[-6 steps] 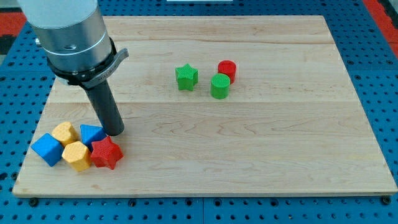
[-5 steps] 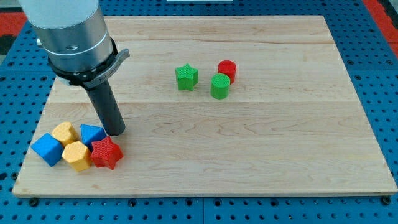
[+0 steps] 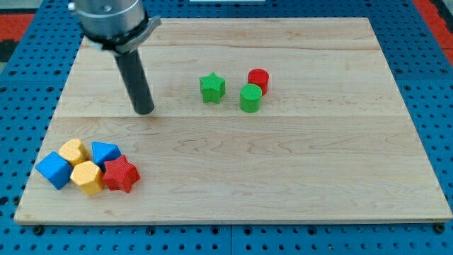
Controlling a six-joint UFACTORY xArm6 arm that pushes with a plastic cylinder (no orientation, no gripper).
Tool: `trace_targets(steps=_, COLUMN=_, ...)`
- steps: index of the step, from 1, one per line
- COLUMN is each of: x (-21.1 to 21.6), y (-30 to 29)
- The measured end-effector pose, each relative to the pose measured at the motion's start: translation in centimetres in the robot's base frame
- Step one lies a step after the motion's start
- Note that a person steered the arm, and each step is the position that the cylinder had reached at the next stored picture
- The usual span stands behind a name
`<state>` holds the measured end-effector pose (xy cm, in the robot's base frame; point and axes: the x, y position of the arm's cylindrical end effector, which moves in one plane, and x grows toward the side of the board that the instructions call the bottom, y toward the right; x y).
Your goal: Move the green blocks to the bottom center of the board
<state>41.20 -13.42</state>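
A green star block (image 3: 211,87) and a green cylinder block (image 3: 250,98) sit on the wooden board (image 3: 297,170) in its upper middle, a small gap between them. A red cylinder block (image 3: 258,78) touches the green cylinder at its upper right. My tip (image 3: 144,110) rests on the board to the left of the green star, well apart from it and touching no block.
A cluster lies at the bottom left: a blue cube (image 3: 53,169), two yellow blocks (image 3: 73,151) (image 3: 87,177), a blue block (image 3: 105,152) and a red star (image 3: 119,173). The board lies on a blue pegboard (image 3: 439,85).
My tip has moved up and slightly right, away from the bottom-left cluster and toward the green star's height. No block has moved.
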Motion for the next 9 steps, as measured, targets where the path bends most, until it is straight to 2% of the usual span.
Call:
trace_targets(steps=1, x=-4.1, y=0.2)
trace_targets(steps=2, x=-5.5, y=3.1)
trace_targets(steps=3, x=-4.0, y=9.2)
trace_targets(steps=4, x=0.2, y=12.6)
trace_targets(steps=5, x=1.3, y=12.9)
trace_targets(steps=6, x=-3.8, y=12.6)
trace_targets(steps=7, x=-5.0, y=16.5)
trace_targets(steps=8, x=-3.2, y=19.2)
trace_targets(steps=9, x=1.0, y=16.8)
